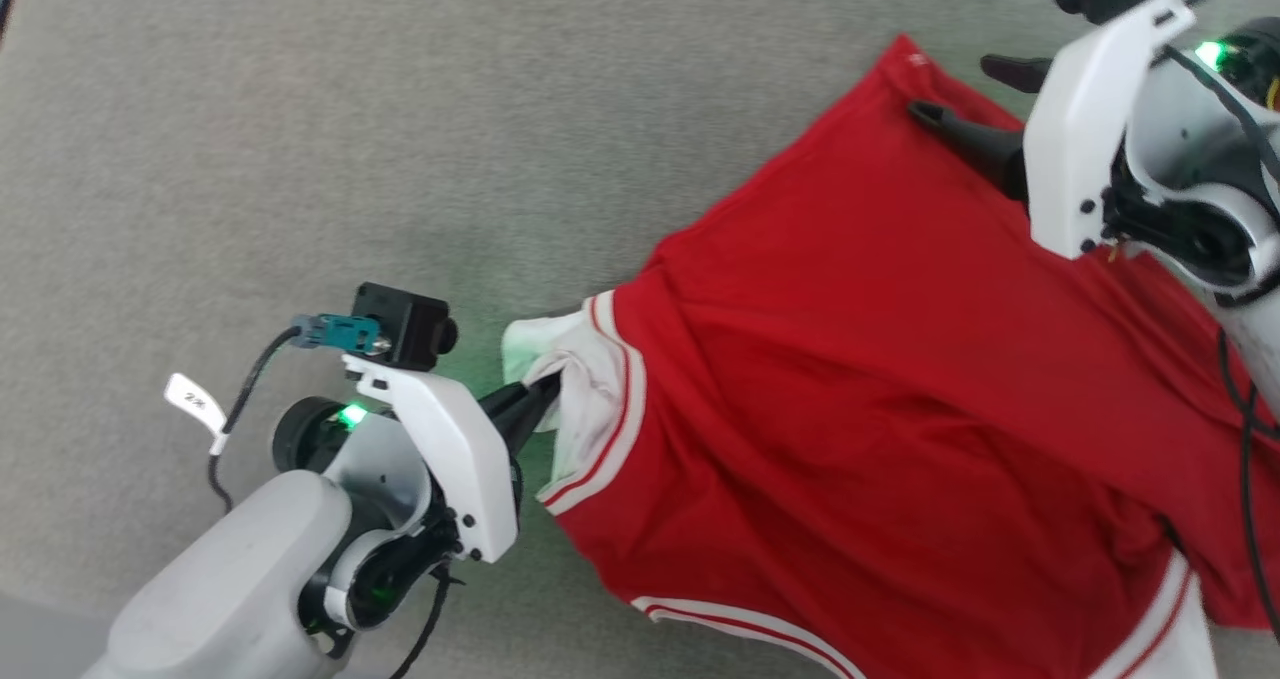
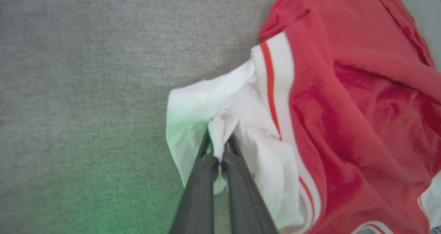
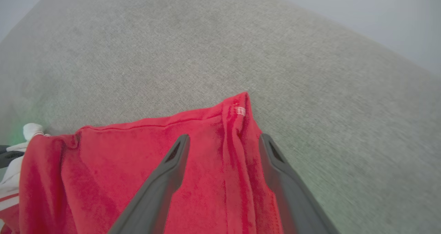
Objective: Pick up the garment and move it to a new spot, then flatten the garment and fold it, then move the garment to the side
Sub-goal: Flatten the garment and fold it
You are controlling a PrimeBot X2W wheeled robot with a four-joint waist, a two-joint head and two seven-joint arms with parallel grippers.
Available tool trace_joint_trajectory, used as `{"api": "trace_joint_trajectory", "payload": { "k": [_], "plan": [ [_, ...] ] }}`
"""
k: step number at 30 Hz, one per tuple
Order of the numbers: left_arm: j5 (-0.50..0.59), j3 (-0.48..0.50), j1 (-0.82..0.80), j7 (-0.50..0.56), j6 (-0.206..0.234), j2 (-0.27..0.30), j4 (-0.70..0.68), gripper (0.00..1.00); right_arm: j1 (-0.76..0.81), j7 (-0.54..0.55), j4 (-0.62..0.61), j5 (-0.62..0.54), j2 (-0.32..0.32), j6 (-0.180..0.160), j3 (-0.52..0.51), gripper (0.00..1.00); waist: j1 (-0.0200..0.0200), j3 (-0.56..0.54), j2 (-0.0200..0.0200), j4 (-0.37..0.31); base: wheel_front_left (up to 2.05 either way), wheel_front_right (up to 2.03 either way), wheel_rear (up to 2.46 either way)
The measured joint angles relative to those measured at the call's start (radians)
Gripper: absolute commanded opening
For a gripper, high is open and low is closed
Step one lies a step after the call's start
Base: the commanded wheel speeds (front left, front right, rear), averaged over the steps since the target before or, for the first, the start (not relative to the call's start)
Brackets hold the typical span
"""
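The shirt [image 1: 850, 359] lies rumpled on the grey desk [image 1: 300, 109], towards its right side. The left gripper [image 2: 218, 149] has its jaws pinched tight on the white sleeve [image 2: 206, 99]. The right gripper [image 3: 224, 137] has its jaws spread wide, straddling the shirt's red hem corner and gripping nothing.

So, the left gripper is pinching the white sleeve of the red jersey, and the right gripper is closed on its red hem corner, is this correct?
Not entirely. The right gripper is open, not closed: the right wrist view shows its two fingers spread apart over the hem corner of the red jersey. The rest is right: the left gripper is pinching the white sleeve.
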Motion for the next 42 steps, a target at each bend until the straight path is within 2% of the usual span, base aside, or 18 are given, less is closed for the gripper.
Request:
{"api": "trace_joint_trajectory", "payload": {
  "k": [8, 17, 19, 23, 27, 36, 42],
  "plan": [
    [0.000, -0.016, -0.024, -0.016, -0.040, -0.050, 0.054, 0.00, -0.116, 0.049, 0.162, 0.024, -0.026, 0.000, 0.180, 1.00, 0.0001, 0.017, 0.0000, 0.068, 0.00, 0.00, 0.00],
    [0.000, -0.026, -0.045, -0.026, -0.071, -0.082, 0.102, 0.00, -0.191, 0.057, 0.309, 0.078, -0.013, 0.000, 0.317, 1.00, 0.0000, 0.031, 0.0000, 0.101, 0.00, 0.00, 0.00],
    [-0.001, -0.026, -0.047, -0.026, -0.075, -0.086, 0.112, 0.00, -0.208, 0.058, 0.312, 0.096, -0.021, 0.000, 0.354, 0.00, 0.0000, 0.030, 0.0001, 0.101, 0.00, 0.00, 0.00],
    [-0.002, -0.024, -0.060, -0.024, -0.081, -0.082, 0.125, 0.00, -0.220, 0.020, 0.320, 0.140, -0.037, 0.000, 0.386, 0.00, 0.0000, 0.025, 0.0000, 0.093, 0.00, 0.00, 0.00],
    [-0.003, -0.009, -0.072, -0.010, -0.070, -0.049, 0.125, 0.00, -0.228, -0.037, 0.314, 0.166, -0.047, 0.000, 0.412, 0.00, 0.0000, 0.012, 0.0000, 0.069, 0.00, 0.00, 0.00],
    [0.018, 0.048, -0.172, 0.067, -0.022, 0.091, 0.065, 0.00, -0.240, -0.154, 0.237, 0.209, -0.142, 0.001, 0.428, 0.00, 0.0000, -0.033, 0.0000, -0.011, 0.00, 0.00, 0.00],
    [0.049, 0.078, -0.291, 0.147, -0.020, 0.170, 0.041, 0.00, -0.243, -0.219, 0.185, 0.228, -0.191, 0.001, 0.402, 0.00, 0.0000, -0.070, 0.0000, -0.073, 0.00, 0.00, 0.00]
  ]
}}
